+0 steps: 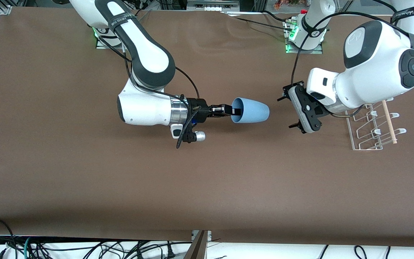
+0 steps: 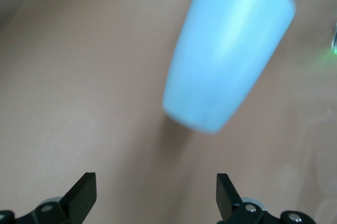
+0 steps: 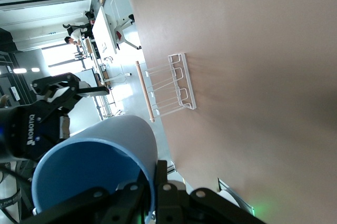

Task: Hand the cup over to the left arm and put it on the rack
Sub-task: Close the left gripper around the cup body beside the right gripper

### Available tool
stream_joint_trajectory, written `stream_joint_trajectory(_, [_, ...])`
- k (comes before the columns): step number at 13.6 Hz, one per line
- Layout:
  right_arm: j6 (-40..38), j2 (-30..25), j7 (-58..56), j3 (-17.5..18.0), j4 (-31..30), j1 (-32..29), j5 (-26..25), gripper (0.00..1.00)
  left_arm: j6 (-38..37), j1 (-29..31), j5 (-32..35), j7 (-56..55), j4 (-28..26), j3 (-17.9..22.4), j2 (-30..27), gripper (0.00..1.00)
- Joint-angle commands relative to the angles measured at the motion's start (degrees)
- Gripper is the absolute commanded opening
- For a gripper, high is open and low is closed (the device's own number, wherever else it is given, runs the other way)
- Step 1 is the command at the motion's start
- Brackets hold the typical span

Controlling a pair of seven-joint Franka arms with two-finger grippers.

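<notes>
The light-blue cup [image 1: 252,110] hangs on its side over the middle of the table. My right gripper [image 1: 233,110] is shut on its rim, one finger inside the mouth and one outside, as the right wrist view shows on the cup [image 3: 113,145]. The cup's base points at my left gripper [image 1: 286,112], which stands open a short gap away with nothing between its fingers. In the left wrist view the cup [image 2: 229,55] floats ahead of the open left gripper [image 2: 156,187]. The white wire rack [image 1: 370,126] stands at the left arm's end of the table, partly under the left arm.
The rack [image 3: 174,89] with its wooden dowel [image 1: 389,122] is the only other object on the brown table [image 1: 207,187]. Cables hang below the table edge nearest the front camera.
</notes>
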Motion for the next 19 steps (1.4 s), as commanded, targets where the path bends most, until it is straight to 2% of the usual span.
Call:
stream_joint_trajectory(1, [-0.2, 2.1, 0.7, 0.4, 3.3, 0.0, 1.3, 0.0, 2.2, -1.0, -3.8, 2.2, 1.6, 0.0, 1.1, 1.0])
stream_joint_trajectory(5, [-0.2, 3.1, 0.7, 0.4, 5.2, 0.0, 1.3, 0.0, 5.6, -4.0, -3.9, 8.0, 1.2, -0.5, 1.9, 1.0])
stream_joint_trajectory(8, [-0.1, 3.1, 0.7, 0.4, 5.2, 0.0, 1.3, 0.0, 7.9, -4.9, -3.6, 9.0, 1.3, -0.6, 2.0, 1.0])
stream_joint_trajectory(11, [-0.1, 3.0, 0.7, 0.4, 5.2, 0.0, 1.3, 0.0, 10.1, -5.0, -3.9, 14.7, 1.1, -0.6, 3.5, 1.0])
stream_joint_trajectory(12, [-0.1, 3.0, 0.7, 0.4, 5.2, 0.0, 1.3, 0.0, 10.2, -5.0, -3.9, 15.4, 1.1, -0.6, 3.6, 0.98])
stream_joint_trajectory(13, [-0.1, 3.0, 0.7, 0.4, 5.2, 0.0, 1.3, 0.0, 10.2, -5.1, -3.9, 15.8, 1.1, -0.6, 3.6, 0.93])
stream_joint_trajectory(14, [-0.2, 2.9, 0.7, 0.4, 5.2, 0.0, 1.3, 0.0, 10.2, -5.2, -3.9, 17.3, 1.3, -0.6, 4.1, 0.79])
stream_joint_trajectory(15, [-0.2, 2.9, 0.7, 0.4, 5.2, 0.0, 1.3, 0.0, 10.2, -5.2, -5.0, 18.9, 1.5, -0.6, 4.6, 0.47])
stream_joint_trajectory(16, [-0.2, 2.9, 0.7, 0.3, 5.2, -0.1, 1.3, 0.0, 10.2, -5.0, -6.4, 19.1, 1.3, -0.6, 4.7, 0.29])
stream_joint_trajectory(17, [-0.2, 2.9, 0.7, 0.4, 5.2, -0.1, 1.3, 0.0, 10.2, -4.8, -6.6, 19.1, 1.3, -0.6, 4.7, 0.18])
stream_joint_trajectory(18, [-0.2, 2.9, 0.7, 0.4, 5.2, -0.1, 1.2, 0.0, 10.2, -4.8, -6.6, 19.1, 1.4, -0.6, 4.7, 0.14])
stream_joint_trajectory(19, [-0.2, 2.9, 0.6, 0.3, 5.2, -0.1, 1.3, 0.0, 10.2, -4.8, -6.7, 19.1, 1.4, -0.6, 4.7, 0.13])
